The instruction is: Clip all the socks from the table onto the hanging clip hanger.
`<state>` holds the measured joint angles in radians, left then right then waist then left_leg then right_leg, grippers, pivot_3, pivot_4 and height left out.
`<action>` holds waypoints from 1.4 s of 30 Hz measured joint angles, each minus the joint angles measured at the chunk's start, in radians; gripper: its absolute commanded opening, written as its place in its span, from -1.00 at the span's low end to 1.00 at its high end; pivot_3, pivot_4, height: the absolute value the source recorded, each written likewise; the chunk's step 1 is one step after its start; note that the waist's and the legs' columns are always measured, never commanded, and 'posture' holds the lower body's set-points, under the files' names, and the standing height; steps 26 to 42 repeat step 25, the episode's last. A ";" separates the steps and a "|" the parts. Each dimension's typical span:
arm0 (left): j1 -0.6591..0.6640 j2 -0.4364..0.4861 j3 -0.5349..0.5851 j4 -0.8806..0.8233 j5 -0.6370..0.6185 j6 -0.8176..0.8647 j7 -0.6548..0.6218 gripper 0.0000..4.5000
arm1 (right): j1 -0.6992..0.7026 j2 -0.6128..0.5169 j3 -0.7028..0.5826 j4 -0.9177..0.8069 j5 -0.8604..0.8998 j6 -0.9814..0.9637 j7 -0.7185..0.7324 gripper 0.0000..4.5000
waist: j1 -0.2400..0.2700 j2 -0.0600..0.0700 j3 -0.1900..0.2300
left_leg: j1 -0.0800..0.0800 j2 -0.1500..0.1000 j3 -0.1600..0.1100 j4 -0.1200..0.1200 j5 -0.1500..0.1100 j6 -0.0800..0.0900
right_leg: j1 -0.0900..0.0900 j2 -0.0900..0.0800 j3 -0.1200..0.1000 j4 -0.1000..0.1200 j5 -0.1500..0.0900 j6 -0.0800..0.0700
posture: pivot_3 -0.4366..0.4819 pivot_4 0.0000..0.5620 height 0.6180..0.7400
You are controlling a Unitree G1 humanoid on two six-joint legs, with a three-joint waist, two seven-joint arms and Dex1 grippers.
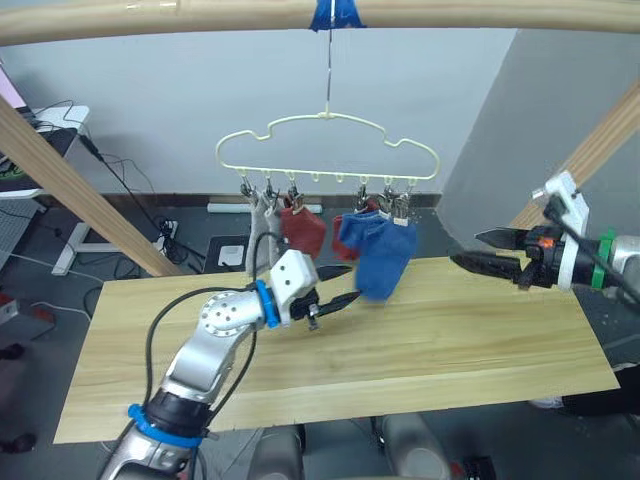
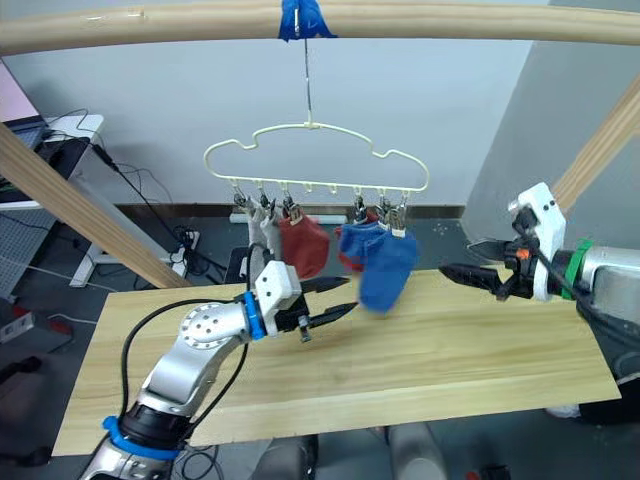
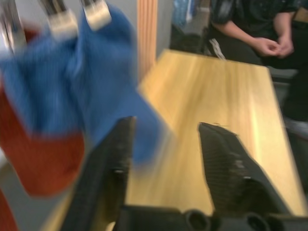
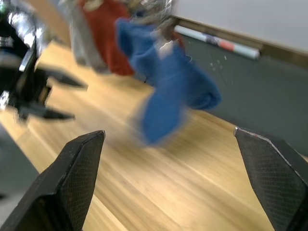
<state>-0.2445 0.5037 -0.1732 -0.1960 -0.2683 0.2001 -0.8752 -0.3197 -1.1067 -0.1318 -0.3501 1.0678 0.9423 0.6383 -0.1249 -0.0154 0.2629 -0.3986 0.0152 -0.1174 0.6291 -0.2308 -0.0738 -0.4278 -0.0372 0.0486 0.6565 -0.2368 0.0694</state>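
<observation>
The hanger (image 1: 328, 150) hangs from the beam (image 1: 320, 18) above the surface (image 1: 450, 340). On its clips hang grey socks (image 1: 262, 225), red socks (image 1: 303, 229) and blue socks (image 1: 380, 250). My left hand (image 1: 335, 303) is half open and my right hand (image 1: 478, 250) wide, both empty, over the surface.

Socks clipped on the hanger above the bare table

The pale-yellow clip hanger (image 1: 327, 148) hangs by its long hook from a round wooden beam, its wavy top level. Along its row of clips hang two light grey socks (image 1: 261, 218) at the robot's left, two rust-red socks (image 1: 303, 229) near the middle and two blue socks (image 1: 379, 252) at the right, toes dangling just above the light-wood table (image 1: 450, 340).
</observation>
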 measured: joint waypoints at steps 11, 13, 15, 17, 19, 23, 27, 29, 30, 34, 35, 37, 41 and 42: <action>0.295 0.253 0.396 -0.060 -0.203 0.230 -0.068 0.98 | 0.098 0.158 0.091 0.051 -0.404 -0.384 0.206 1.00 | 0.009 -0.004 0.002 | 0.000 0.001 0.005 -0.001 0.000 -0.001 | -0.002 0.000 0.004 -0.001 0.000 -0.001 | -0.13 -0.18 1.00; 0.355 0.245 0.463 -0.058 -0.196 0.225 -0.025 0.98 | 0.114 0.167 0.106 0.070 -0.434 -0.389 0.220 1.00 | 0.026 -0.005 0.003 | -0.001 0.001 0.006 -0.001 0.000 -0.001 | -0.002 -0.001 0.005 -0.001 0.000 -0.001 | -0.08 -0.18 1.00; 0.373 0.238 0.496 -0.063 -0.178 0.215 0.020 0.98 | 0.119 0.172 0.113 0.073 -0.460 -0.394 0.237 1.00 | 0.050 -0.006 0.003 | -0.001 0.000 0.006 0.000 0.000 -0.001 | -0.002 -0.001 0.004 -0.001 0.000 -0.001 | -0.08 -0.18 1.00; 0.389 0.240 0.509 -0.070 -0.167 0.216 0.045 0.98 | 0.122 0.175 0.113 0.073 -0.468 -0.399 0.255 1.00 | 0.067 -0.006 0.003 | -0.001 0.000 0.006 0.000 0.000 -0.001 | -0.002 -0.001 0.005 -0.001 -0.001 -0.002 | -0.03 -0.19 1.00; 0.396 0.240 0.510 -0.070 -0.142 0.217 0.063 0.98 | 0.125 0.185 0.113 0.083 -0.477 -0.400 0.266 1.00 | 0.077 -0.006 0.003 | -0.001 0.000 0.006 0.001 0.000 -0.001 | -0.001 -0.002 0.005 -0.001 -0.001 -0.004 | -0.02 -0.19 1.00; 0.382 0.254 0.489 -0.069 -0.099 0.206 0.079 0.98 | 0.125 0.213 0.113 0.129 -0.500 -0.400 0.273 1.00 | 0.086 -0.007 0.003 | -0.001 0.000 0.006 0.000 0.000 -0.001 | -0.001 -0.002 0.005 -0.001 0.001 -0.001 | -0.03 -0.19 1.00; 0.356 0.252 0.486 -0.069 -0.125 0.216 0.063 0.98 | 0.124 0.214 0.112 0.135 -0.508 -0.400 0.275 1.00 | 0.090 -0.007 0.003 | -0.001 0.000 0.006 0.000 0.000 -0.001 | -0.001 -0.002 0.004 -0.001 0.001 -0.001 | -0.02 -0.18 1.00; 0.356 0.252 0.486 -0.069 -0.125 0.216 0.063 0.98 | 0.124 0.214 0.112 0.135 -0.508 -0.400 0.275 1.00 | 0.090 -0.007 0.003 | -0.001 0.000 0.006 0.000 0.000 -0.001 | -0.001 -0.002 0.004 -0.001 0.001 -0.001 | -0.02 -0.18 1.00; 0.356 0.252 0.486 -0.069 -0.125 0.216 0.063 0.98 | 0.124 0.214 0.112 0.135 -0.508 -0.400 0.275 1.00 | 0.090 -0.007 0.003 | -0.001 0.000 0.006 0.000 0.000 -0.001 | -0.001 -0.002 0.004 -0.001 0.001 -0.001 | -0.02 -0.18 1.00; 0.356 0.252 0.486 -0.069 -0.125 0.216 0.063 0.98 | 0.124 0.214 0.112 0.135 -0.508 -0.400 0.275 1.00 | 0.090 -0.007 0.003 | -0.001 0.000 0.006 0.000 0.000 -0.001 | -0.001 -0.002 0.004 -0.001 0.001 -0.001 | -0.02 -0.18 1.00; 0.356 0.252 0.486 -0.069 -0.125 0.216 0.063 0.98 | 0.124 0.214 0.112 0.135 -0.508 -0.400 0.275 1.00 | 0.090 -0.007 0.003 | -0.001 0.000 0.006 0.000 0.000 -0.001 | -0.001 -0.002 0.004 -0.001 0.001 -0.001 | -0.02 -0.18 1.00; 0.356 0.252 0.486 -0.069 -0.125 0.216 0.063 0.98 | 0.124 0.214 0.112 0.135 -0.508 -0.400 0.275 1.00 | 0.090 -0.007 0.003 | -0.001 0.000 0.006 0.000 0.000 -0.001 | -0.001 -0.002 0.004 -0.001 0.001 -0.001 | -0.02 -0.18 1.00; 0.356 0.252 0.486 -0.069 -0.125 0.216 0.063 0.98 | 0.124 0.214 0.112 0.135 -0.508 -0.400 0.275 1.00 | 0.090 -0.007 0.003 | -0.001 0.000 0.006 0.000 0.000 -0.001 | -0.001 -0.002 0.004 -0.001 0.001 -0.001 | -0.02 -0.18 1.00; 0.356 0.252 0.486 -0.069 -0.125 0.216 0.063 0.98 | 0.124 0.214 0.112 0.135 -0.508 -0.400 0.275 1.00 | 0.090 -0.007 0.003 | -0.001 0.000 0.006 0.000 0.000 -0.001 | -0.001 -0.002 0.004 -0.001 0.001 -0.001 | -0.02 -0.18 1.00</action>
